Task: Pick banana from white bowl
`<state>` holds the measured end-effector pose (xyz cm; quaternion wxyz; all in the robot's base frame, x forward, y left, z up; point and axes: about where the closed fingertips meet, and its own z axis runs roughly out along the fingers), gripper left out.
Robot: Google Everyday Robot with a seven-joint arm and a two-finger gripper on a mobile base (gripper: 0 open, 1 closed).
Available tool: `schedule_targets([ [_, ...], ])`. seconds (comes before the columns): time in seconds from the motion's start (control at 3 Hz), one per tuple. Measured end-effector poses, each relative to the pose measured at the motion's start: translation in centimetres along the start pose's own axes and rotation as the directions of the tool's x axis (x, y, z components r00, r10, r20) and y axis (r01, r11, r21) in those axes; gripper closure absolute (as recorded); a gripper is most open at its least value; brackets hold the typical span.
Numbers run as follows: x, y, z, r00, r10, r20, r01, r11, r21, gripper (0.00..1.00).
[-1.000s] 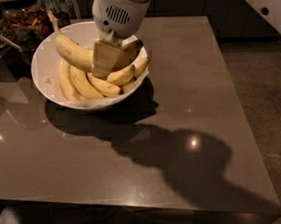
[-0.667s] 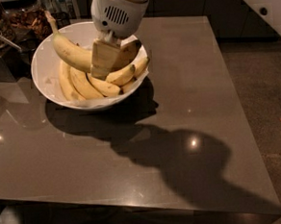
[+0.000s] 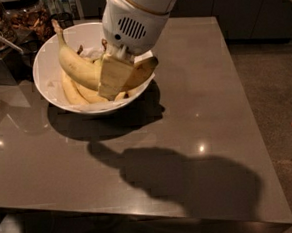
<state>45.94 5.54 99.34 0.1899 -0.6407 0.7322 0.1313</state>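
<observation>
Gripper [image 3: 114, 81] over the white bowl [image 3: 45, 70], right at the top banana [image 3: 77, 68]; clenched. Banana held in the gripper over the other bananas [image 3: 74, 93], long stem pointing up at the far-left rim. Bowl standing on the grey table [image 3: 197, 135], toward its far-left corner.
</observation>
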Motion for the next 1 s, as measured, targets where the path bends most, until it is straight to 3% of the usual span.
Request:
schedule_targets([
  [0.67, 2.4, 6.5, -0.5, 0.998, 0.057, 0.014, -0.056, 0.9978, -0.035, 1.0],
  [1.0, 2.4, 6.5, -0.6, 0.998, 0.057, 0.015, -0.056, 0.9978, -0.035, 1.0],
])
